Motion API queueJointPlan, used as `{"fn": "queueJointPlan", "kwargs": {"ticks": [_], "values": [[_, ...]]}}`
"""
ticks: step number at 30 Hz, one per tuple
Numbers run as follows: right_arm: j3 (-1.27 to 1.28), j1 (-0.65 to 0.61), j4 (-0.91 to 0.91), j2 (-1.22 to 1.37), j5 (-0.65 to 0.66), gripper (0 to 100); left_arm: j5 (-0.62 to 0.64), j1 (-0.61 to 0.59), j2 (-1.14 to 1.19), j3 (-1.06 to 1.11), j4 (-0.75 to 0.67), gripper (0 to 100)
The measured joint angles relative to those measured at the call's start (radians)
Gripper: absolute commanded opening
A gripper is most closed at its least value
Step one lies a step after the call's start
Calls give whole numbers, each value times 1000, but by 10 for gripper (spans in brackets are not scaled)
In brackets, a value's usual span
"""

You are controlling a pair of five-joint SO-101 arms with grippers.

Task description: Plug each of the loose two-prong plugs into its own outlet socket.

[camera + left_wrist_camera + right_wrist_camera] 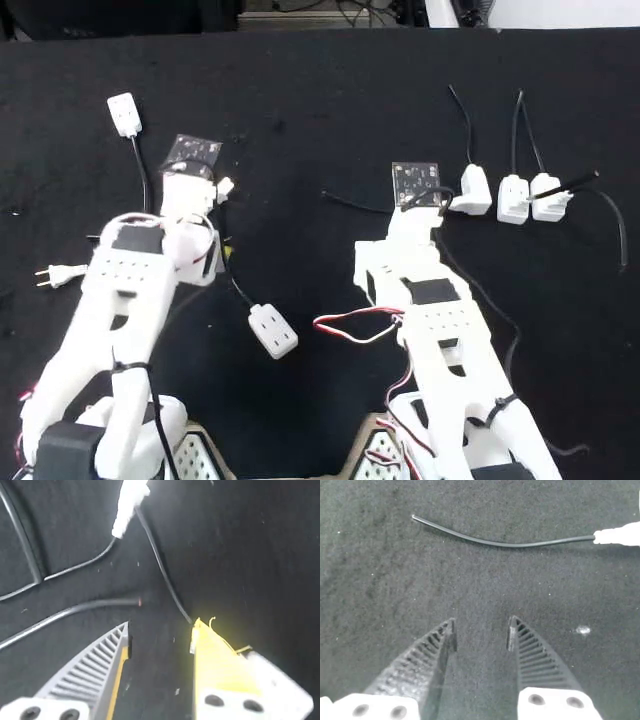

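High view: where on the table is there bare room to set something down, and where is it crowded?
Bare cloth lies at back centre, between the far outlet socket and the row of three white blocks. Crowded: that row with its cables, and front centre, with another socket and loose wires.

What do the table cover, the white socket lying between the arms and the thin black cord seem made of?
Table cover: probably black felt or cloth, matte, with a fuzzy, lint-speckled surface. Socket: likely hard white plastic, smooth, with moulded slots. Cord: seemingly rubber or vinyl sheath, faintly shiny, lying in soft curves.
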Motion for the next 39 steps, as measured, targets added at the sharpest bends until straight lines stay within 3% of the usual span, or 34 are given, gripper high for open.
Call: {"fn": "queueJointPlan", "kwargs": {"ticks": [5, 9, 17, 21, 26, 32, 39], "values": [[0, 0, 0, 0, 0, 166, 54, 35, 0, 146, -224, 202], [0, 0, 0, 0, 0, 166, 81, 77, 0, 212, -290, 202], [0, 0, 0, 0, 0, 166, 150, 183, 0, 256, -255, 202], [0, 0, 0, 0, 0, 166, 152, 181, 0, 287, -275, 202], [0, 0, 0, 0, 0, 166, 153, 89, 0, 292, -222, 202], [0, 0, 0, 0, 0, 166, 153, 17, -3, 288, -64, 202], [0, 0, 0, 0, 0, 166, 3, -69, -9, 287, -21, 202]]}}
